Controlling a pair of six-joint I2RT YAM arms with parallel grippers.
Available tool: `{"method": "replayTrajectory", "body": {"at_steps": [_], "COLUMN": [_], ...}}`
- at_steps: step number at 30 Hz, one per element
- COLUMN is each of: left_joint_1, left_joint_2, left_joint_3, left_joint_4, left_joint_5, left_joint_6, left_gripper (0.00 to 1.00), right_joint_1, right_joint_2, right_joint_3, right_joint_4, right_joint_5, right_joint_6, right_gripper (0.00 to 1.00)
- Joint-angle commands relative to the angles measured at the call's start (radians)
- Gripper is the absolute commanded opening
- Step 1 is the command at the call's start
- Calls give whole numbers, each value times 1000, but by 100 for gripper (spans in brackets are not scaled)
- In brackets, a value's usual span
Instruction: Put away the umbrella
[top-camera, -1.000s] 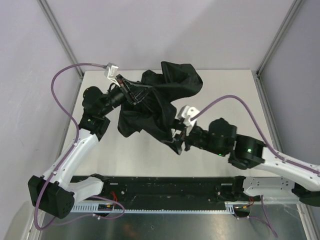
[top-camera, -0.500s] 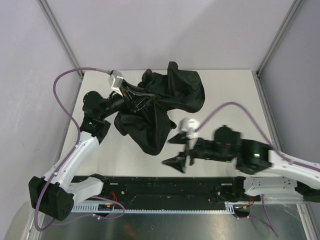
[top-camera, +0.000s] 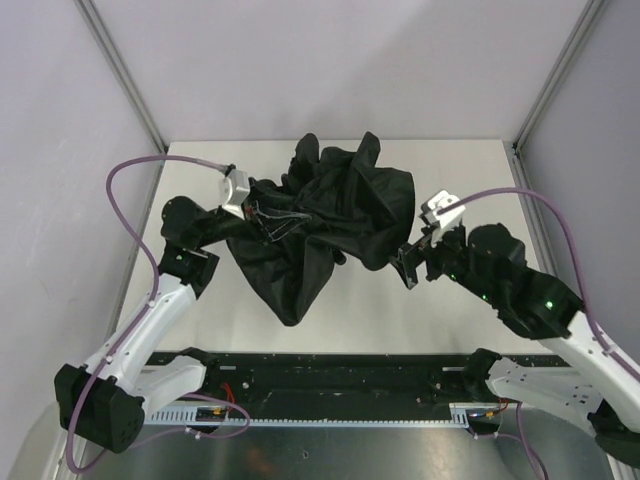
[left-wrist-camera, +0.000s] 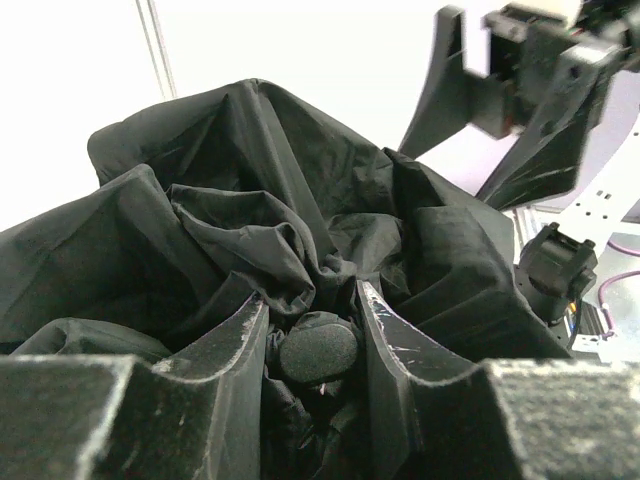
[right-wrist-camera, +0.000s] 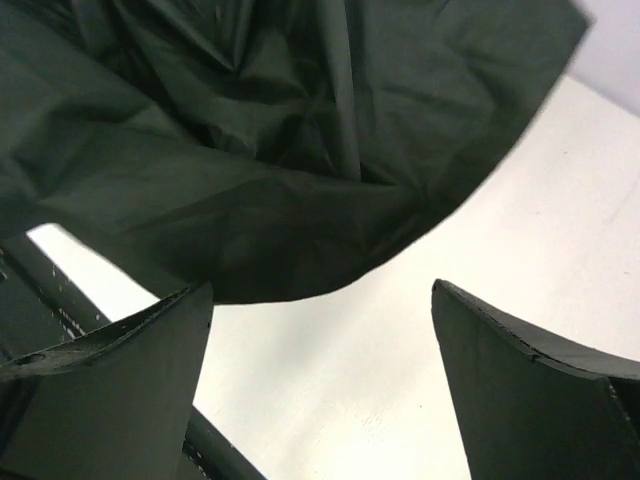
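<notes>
one umbrella (top-camera: 320, 225), black, half-collapsed, held up over mid-table by the left gripper, all of it off the table (top-camera: 470, 190). left gripper (left-wrist-camera: 312, 305) clamped on a rounded black knob (left-wrist-camera: 318, 350) buried in the folds, cap or handle end, cannot tell which. right gripper (right-wrist-camera: 320, 300) spread wide, holding nothing, just off the right hem, bare tabletop showing between its fingers.

handling, as judged: light. thin matte cloth, limp, likely slippery, sliding over itself. ribs (top-camera: 275, 215) thin and bendable, best not pinched sideways. cloth alone a poor hold, apt to bunch and slip. better taken at the stiff parts: knob, shaft, rib ends. hem only for gathering folds inward.

room: bare table right of the umbrella and on the near side, a narrower strip on the left. walls close on three sides, corner posts (top-camera: 125, 80) far left and far right. far folds close to the back wall. purple cables (top-camera: 125, 175) looping over both arms, a snag risk on wide swings.
</notes>
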Motion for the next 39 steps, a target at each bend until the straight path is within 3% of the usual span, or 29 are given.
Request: {"method": "replayTrajectory", "body": {"at_steps": [1, 4, 7, 13, 19, 28, 31, 34, 35, 37, 39], "left_joint_1": [-2, -1, 0, -2, -8, -9, -9, -10, -9, -9, -9], "left_joint_2": [-36, -29, -18, -8, -11, -33, -36, -43, -44, -49, -55], "left_joint_3": [13, 23, 33, 55, 40, 22, 20, 11, 7, -4, -14], "left_joint_4": [98, 99, 98, 104, 145, 198, 213, 245, 261, 293, 316], "left_joint_5": [38, 63, 70, 24, -12, -31, -34, -37, -33, -32, -54], "left_joint_6": [50, 53, 64, 68, 31, -15, -29, -49, -56, -74, -80], "left_gripper": [0, 0, 0, 0, 0, 0, 0, 0, 0, 0, 0], "right_joint_1": [-130, -152, -215, -506, -740, -788, -787, -787, -788, -788, -788], "right_joint_2": [15, 28, 46, -12, 34, 42, 33, 25, 25, 26, 21], "right_joint_3": [-7, -8, -3, -25, -75, -236, -295, -317, -327, -355, -385], "right_joint_4": [58, 102, 137, 248, 319, 566, 757, 817, 850, 955, 1098], "right_joint_5": [-364, -405, -400, -819, -1060, -1150, -1166, -1143, -1140, -1153, -1195], "right_joint_6": [-98, -93, 13, 393, 670, 890, 1004, 1015, 1017, 1048, 1105], "right_gripper": [94, 96, 96, 96, 93, 82, 65, 50, 42, 14, 3]}}
